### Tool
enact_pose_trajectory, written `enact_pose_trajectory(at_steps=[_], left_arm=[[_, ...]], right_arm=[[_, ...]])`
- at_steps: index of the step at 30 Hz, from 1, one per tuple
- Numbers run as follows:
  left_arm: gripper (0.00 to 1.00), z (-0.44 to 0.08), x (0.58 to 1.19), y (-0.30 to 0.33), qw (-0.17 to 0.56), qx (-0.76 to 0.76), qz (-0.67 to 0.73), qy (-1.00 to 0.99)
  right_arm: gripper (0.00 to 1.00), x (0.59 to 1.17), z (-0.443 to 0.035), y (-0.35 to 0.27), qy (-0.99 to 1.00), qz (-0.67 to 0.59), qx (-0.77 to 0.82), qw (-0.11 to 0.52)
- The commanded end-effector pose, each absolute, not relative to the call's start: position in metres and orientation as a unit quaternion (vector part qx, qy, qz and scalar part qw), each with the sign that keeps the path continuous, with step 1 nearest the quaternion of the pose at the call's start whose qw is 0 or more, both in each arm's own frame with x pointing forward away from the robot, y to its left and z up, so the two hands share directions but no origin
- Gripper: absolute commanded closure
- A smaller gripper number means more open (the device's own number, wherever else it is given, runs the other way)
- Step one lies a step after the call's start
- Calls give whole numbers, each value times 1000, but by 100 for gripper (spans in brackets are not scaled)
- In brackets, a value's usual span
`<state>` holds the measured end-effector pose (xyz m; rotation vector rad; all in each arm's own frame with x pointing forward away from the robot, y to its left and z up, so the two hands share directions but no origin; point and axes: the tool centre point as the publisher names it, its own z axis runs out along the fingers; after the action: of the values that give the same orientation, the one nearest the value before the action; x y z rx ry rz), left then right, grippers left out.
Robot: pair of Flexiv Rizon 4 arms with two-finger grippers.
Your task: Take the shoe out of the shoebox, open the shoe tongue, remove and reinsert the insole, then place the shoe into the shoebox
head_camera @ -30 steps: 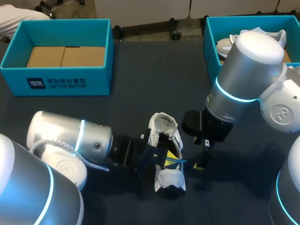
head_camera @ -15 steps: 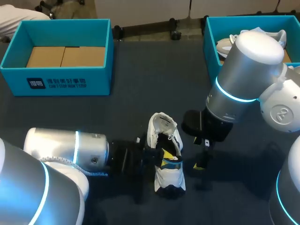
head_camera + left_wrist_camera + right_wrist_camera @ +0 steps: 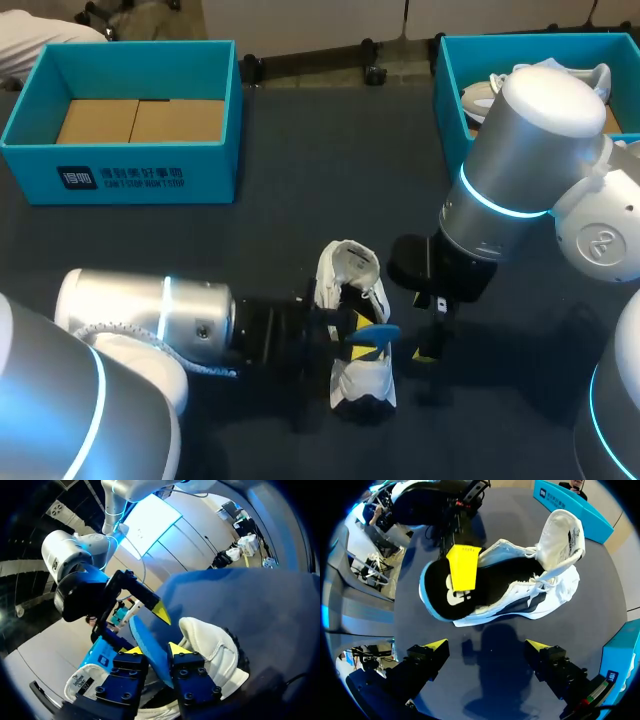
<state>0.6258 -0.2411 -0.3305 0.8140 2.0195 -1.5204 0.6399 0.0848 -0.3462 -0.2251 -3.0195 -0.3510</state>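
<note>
The white shoe point(image 3: 362, 378) lies on the dark table, tongue point(image 3: 350, 268) folded up and back. My left gripper point(image 3: 350, 335) reaches into its opening from the left. In the left wrist view the blue-backed insole point(image 3: 150, 640) slants between the parted fingers of the left gripper point(image 3: 155, 651). The shoe point(image 3: 210, 642) lies just beyond. The insole point(image 3: 442, 597) sticks out of the shoe point(image 3: 540, 590), black face up, with one yellow finger point(image 3: 463, 567) against it. My right gripper point(image 3: 432, 338) hangs open just right of the shoe. Its fingers point(image 3: 436, 645) stand wide apart, nothing between them.
A teal shoebox point(image 3: 120, 175) with a cardboard floor stands at the back left. A second teal box point(image 3: 450, 95) at the back right holds another white shoe point(image 3: 480, 100), partly hidden by my right arm.
My left gripper's fingers parted. The insole's blue end now juts out to the right of the shoe. The right arm kept still.
</note>
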Motion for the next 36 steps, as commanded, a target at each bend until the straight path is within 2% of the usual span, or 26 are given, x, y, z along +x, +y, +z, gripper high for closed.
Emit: enact_pose_trajectory(at_steps=[1,9,11,13,25,30,36], left_arm=[[70,-324,625,-237,228,295,-557,742],[71,-320,620,-244,194,295,-553,754],[78,-320,619,-246,195,296,-553,754],[100,-321,619,-247,193,300,-550,755],[100,-353,626,-235,218,339,-522,751],[100,-353,630,-233,262,370,-502,737],[100,-350,635,-232,280,375,-492,734]], right_arm=[[0,639,-347,85,-989,-116,-74,46],[0,639,-347,85,-989,-116,-74,46],[0,639,-347,85,-989,-116,-74,46],[0,639,-347,85,-989,-116,-74,46],[0,639,-347,85,-989,-116,-74,46],[0,639,-347,85,-989,-116,-74,46],[0,639,-347,85,-989,-116,-74,46]])
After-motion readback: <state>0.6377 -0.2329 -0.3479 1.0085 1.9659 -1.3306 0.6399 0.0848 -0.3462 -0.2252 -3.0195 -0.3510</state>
